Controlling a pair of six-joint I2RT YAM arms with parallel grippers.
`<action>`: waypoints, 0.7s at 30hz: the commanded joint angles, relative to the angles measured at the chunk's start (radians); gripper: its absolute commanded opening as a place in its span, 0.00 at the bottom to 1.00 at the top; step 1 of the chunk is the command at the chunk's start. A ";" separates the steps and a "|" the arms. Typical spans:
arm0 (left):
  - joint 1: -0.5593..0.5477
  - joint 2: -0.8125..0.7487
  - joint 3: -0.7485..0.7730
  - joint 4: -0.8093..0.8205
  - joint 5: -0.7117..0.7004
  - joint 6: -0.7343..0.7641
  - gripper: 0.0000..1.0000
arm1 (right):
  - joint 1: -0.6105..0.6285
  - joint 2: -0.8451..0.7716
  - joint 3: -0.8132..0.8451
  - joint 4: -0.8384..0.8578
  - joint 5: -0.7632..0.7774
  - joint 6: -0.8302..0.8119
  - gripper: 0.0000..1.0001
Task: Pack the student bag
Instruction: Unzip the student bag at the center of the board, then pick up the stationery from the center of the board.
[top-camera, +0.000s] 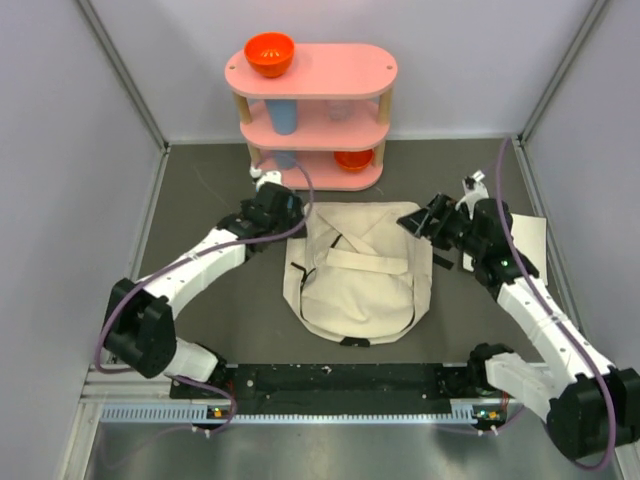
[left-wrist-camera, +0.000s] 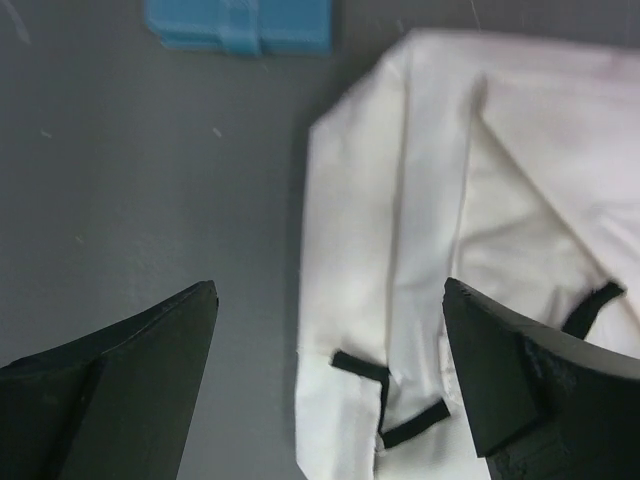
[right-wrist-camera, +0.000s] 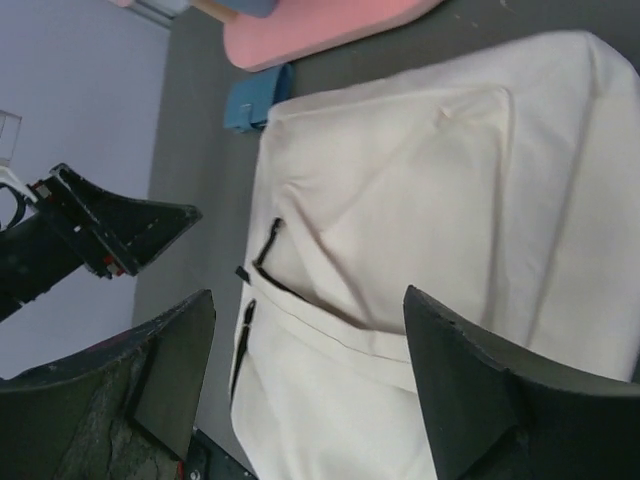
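A cream student bag (top-camera: 357, 285) lies flat in the middle of the dark tabletop (top-camera: 200, 300), between the two robot arms. Its rounded end points toward the arm bases and its straight edge toward a pink three-tier shelf (top-camera: 310, 70) at the back. The left pincer (left-wrist-camera: 330, 288) hangs over the bag's far left corner with its jaws spread wide, one finger above bare tabletop and the other above cloth with black straps. The right pincer (right-wrist-camera: 308, 294) stands wide too, near the bag's far right corner, holding nothing. An orange bowl (top-camera: 270, 53) sits on the shelf's top tier and a blue cup (top-camera: 283, 115) on the middle one. A small blue object (left-wrist-camera: 240, 25), possibly a box, lies at the shelf's foot. A white sheet (top-camera: 530, 235) lies partly under the right arm.
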 joint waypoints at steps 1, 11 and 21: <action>0.153 -0.052 0.005 0.083 0.145 0.040 0.99 | 0.028 0.122 0.117 0.057 -0.094 -0.024 0.75; 0.426 0.064 0.088 0.195 0.427 0.074 0.99 | 0.259 0.509 0.387 0.218 0.005 0.002 0.75; 0.508 0.204 0.102 0.356 0.504 0.058 0.99 | 0.358 0.900 0.719 0.247 0.093 0.024 0.74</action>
